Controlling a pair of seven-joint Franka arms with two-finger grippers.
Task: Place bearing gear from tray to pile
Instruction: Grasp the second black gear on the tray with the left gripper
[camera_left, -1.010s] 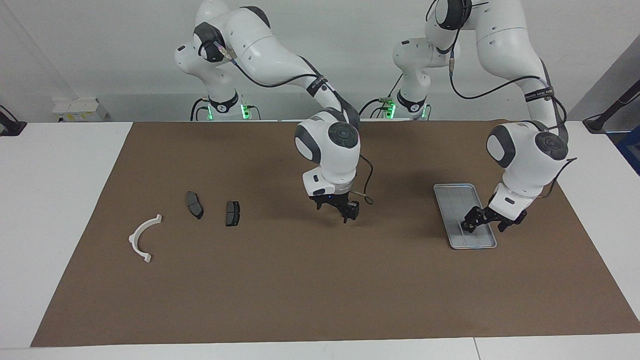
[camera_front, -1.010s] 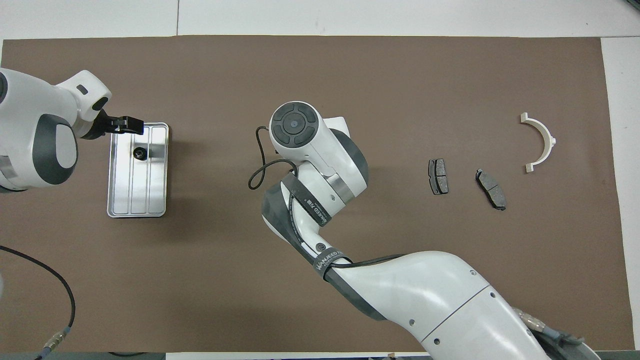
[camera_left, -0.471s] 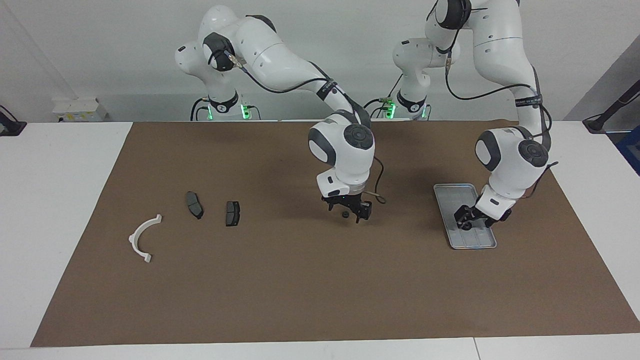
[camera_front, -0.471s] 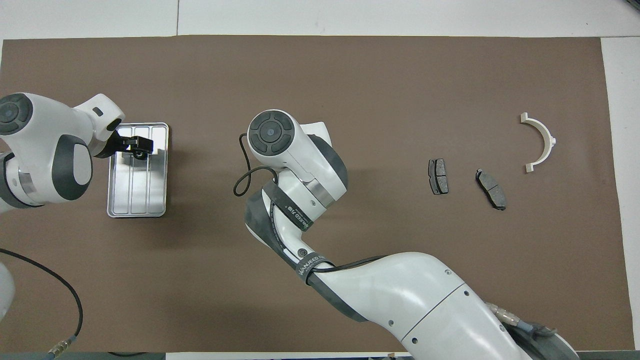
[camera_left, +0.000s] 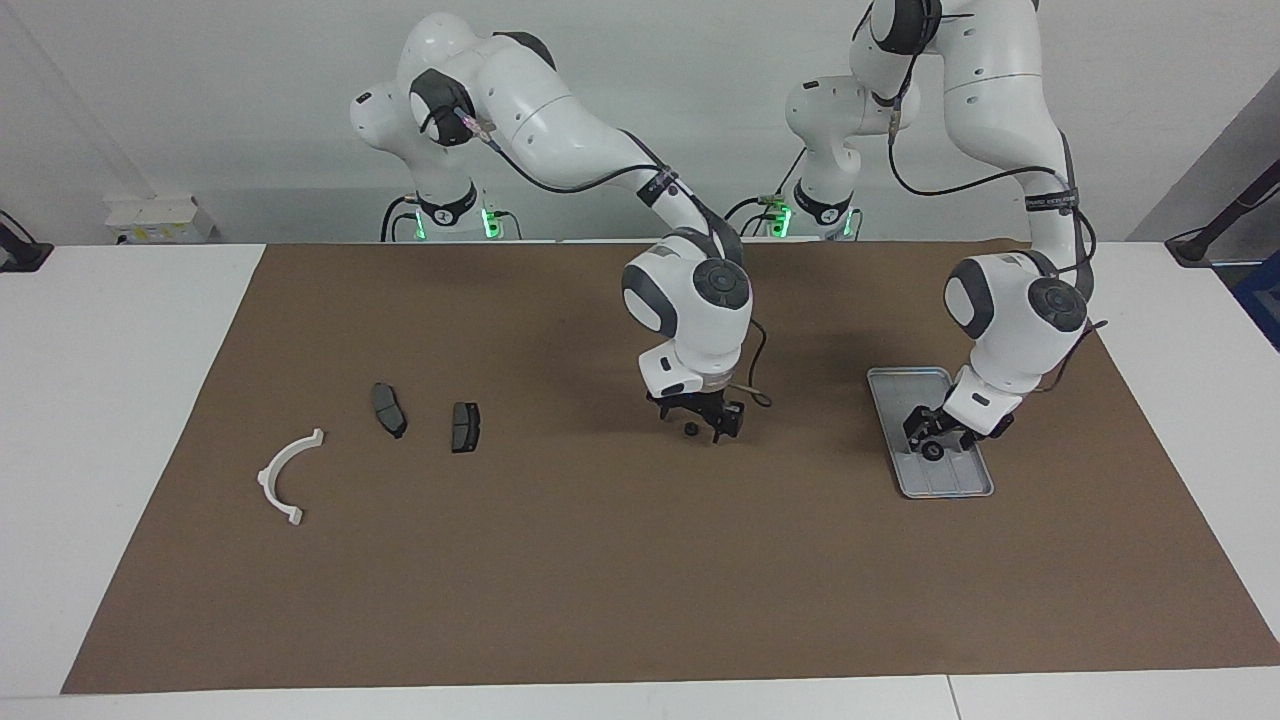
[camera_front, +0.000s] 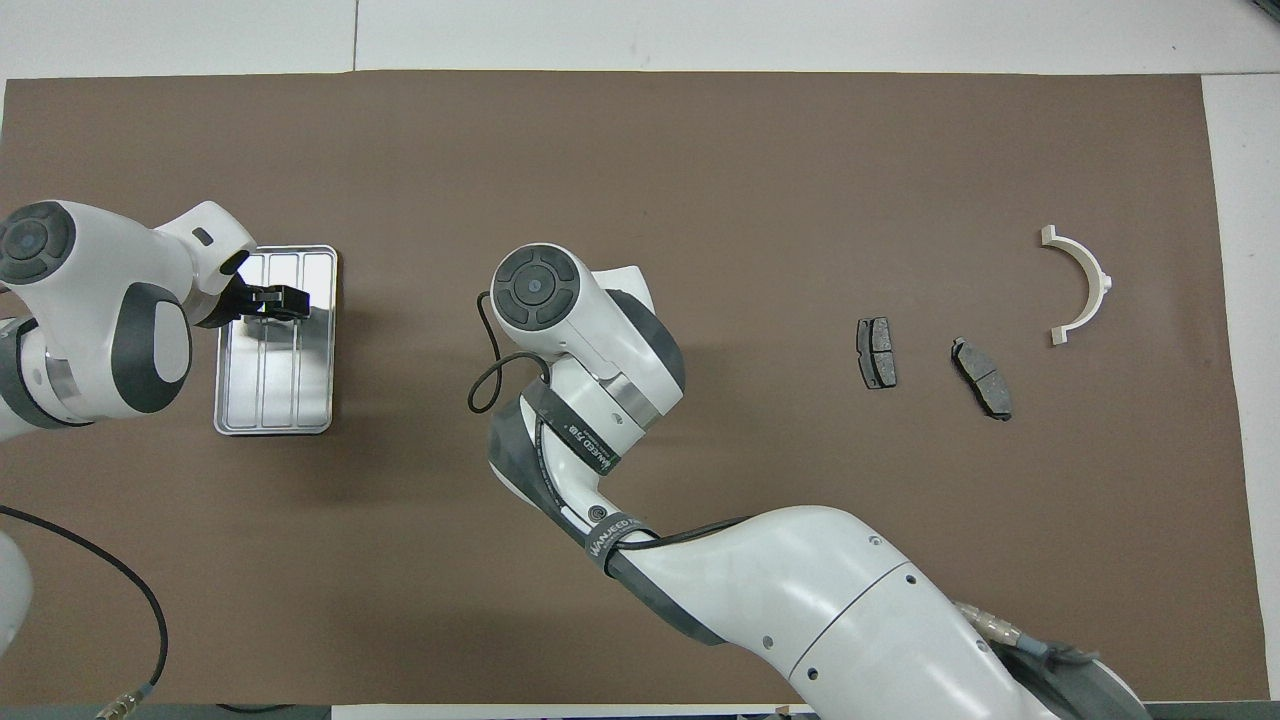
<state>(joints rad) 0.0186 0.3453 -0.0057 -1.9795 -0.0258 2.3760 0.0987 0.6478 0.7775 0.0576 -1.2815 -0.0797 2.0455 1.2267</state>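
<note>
Fingers of the left gripper (camera_left: 932, 443), parted, straddle the small dark bearing gear (camera_left: 933, 451) lying in the tray (camera_left: 905, 381); whether they grip it, I cannot tell, while the right gripper (camera_left: 700, 427) waits open mid-surface, nearer the pile (camera_left: 390, 410).

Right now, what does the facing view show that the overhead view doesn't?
Only the facing view shows the arms' bases, the right pincer hanging open over a small dark round part on the brown mat, and the small dark bearing gear in the tray. Both views show a black cable looping at the right arm's end. Both show the tray, the left pincer over it, the white curved bracket and two dark brake pads.
</note>
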